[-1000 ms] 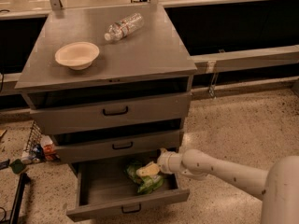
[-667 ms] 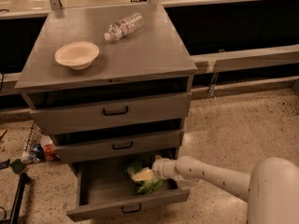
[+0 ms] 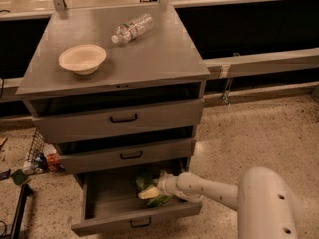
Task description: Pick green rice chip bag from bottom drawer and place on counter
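The bottom drawer [image 3: 114,208] is pulled open at the foot of the grey cabinet. The green rice chip bag [image 3: 144,181] lies crinkled in its right half, partly under the middle drawer's front. My gripper [image 3: 148,193] reaches in from the right on a white arm and sits on the bag, covering its middle; green foil shows above and below the gripper. The counter [image 3: 154,54] is the cabinet's flat grey top, well above the gripper.
A cream bowl [image 3: 82,59] and a clear plastic bottle [image 3: 131,28] lie on the counter. The two upper drawers [image 3: 119,121] are shut. Clutter and a wire rack [image 3: 35,156] sit on the speckled floor to the left. A dark ledge runs behind.
My gripper has pushed further left into the drawer and now lies over the bag. The bag has stayed where it was.
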You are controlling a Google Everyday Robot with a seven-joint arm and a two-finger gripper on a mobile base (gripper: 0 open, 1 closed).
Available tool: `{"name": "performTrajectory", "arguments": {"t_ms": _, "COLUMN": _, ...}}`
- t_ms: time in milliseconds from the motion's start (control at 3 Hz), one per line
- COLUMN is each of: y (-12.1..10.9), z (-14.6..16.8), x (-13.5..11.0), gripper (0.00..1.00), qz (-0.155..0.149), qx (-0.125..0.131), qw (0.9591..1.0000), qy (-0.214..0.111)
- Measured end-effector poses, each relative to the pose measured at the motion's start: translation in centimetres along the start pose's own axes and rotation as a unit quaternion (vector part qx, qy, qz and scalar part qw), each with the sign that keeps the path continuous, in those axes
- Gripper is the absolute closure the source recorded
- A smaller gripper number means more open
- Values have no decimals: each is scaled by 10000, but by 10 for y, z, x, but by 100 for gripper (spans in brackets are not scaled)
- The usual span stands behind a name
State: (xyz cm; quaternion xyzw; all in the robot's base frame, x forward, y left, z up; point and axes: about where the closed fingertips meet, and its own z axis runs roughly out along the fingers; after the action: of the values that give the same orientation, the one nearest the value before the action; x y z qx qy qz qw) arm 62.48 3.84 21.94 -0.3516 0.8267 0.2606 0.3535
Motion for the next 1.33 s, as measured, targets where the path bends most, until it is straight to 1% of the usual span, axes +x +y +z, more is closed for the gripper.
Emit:
{"name": "performTrajectory", "arguments": {"t_ms": 333, "y": -12, "z": 22, "x": 9, "gripper": 0, "qz": -230, "qx": 98, "qw": 9997, "qy": 65}}
{"name": "performTrajectory", "arguments": {"t_ms": 667, "y": -19, "z": 49, "x": 23, "gripper": 1, "qz": -318, "qx": 343, "qw": 9987, "qy": 206}}
{"name": "performTrajectory", "arguments": {"t_ms": 1000, "y": -28, "z": 62, "x": 26, "gripper": 23, "qz": -349, "qx": 489, "qw": 9979, "qy": 252}}
{"name": "performTrajectory", "arguments": {"t_ms": 1333, "y": -30, "z": 67, "x": 28, "gripper": 46, "qz": -316, "qx": 481, "qw": 9980, "qy": 268}}
